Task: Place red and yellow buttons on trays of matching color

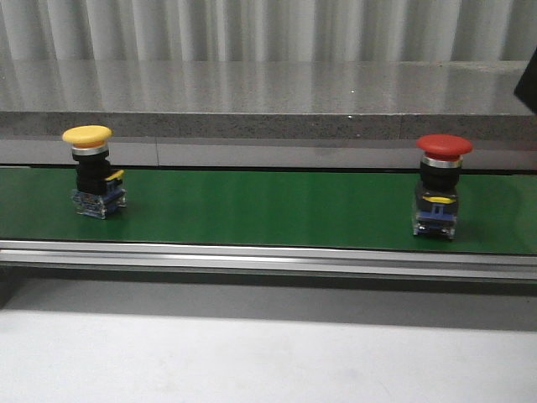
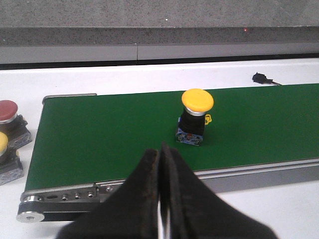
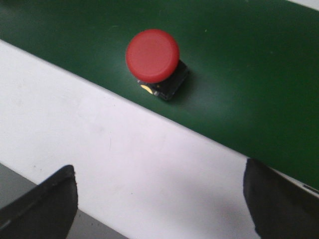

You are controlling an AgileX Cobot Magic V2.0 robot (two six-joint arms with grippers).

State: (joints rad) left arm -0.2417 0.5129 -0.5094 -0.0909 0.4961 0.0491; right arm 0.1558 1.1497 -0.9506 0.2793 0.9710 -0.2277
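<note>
Above the white tabletop point(image 3: 124, 149), the right tool point(image 3: 159, 199) hangs spread wide, empty, near the red button point(image 3: 152, 56) on the green belt point(image 3: 249, 74). Left tool point(image 2: 162, 199) is clenched, empty, short of the yellow button point(image 2: 197, 102).

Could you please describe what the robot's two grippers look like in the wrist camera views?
The left gripper has matte black, wedge-shaped fingers tapering to narrow tips. Only two dark, rounded black fingers of the right gripper show. No cables or markings are visible.
</note>
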